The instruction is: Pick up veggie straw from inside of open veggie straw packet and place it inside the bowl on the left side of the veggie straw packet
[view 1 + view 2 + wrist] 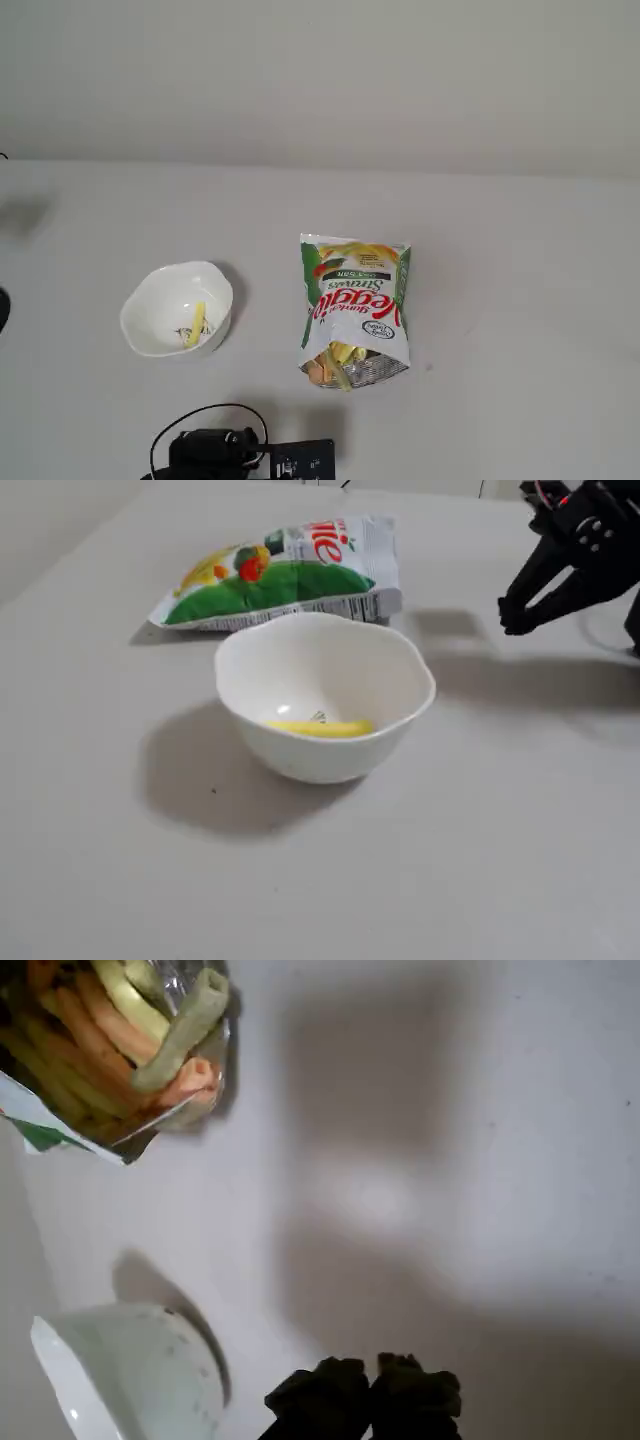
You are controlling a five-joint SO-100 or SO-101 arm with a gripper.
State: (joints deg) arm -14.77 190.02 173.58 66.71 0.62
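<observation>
A pale yellow veggie straw (195, 323) lies inside the white wavy-rimmed bowl (150, 300), left of the packet in a fixed view; in another fixed view the straw (320, 728) rests on the bowl's (330, 665) bottom. The veggie straw packet (355, 300) lies flat, with several yellow, green and orange straws (120, 1030) showing at its open silvery mouth. My gripper (512, 615) is shut and empty, above the bare table to the right of the bowl and packet. In the wrist view its dark fingertips (368, 1375) touch, with the bowl (130, 1370) at lower left.
The arm's black wrist with a cable (240, 455) sits at the bottom edge of a fixed view. The table (520, 300) is plain pale grey, with a wall behind it.
</observation>
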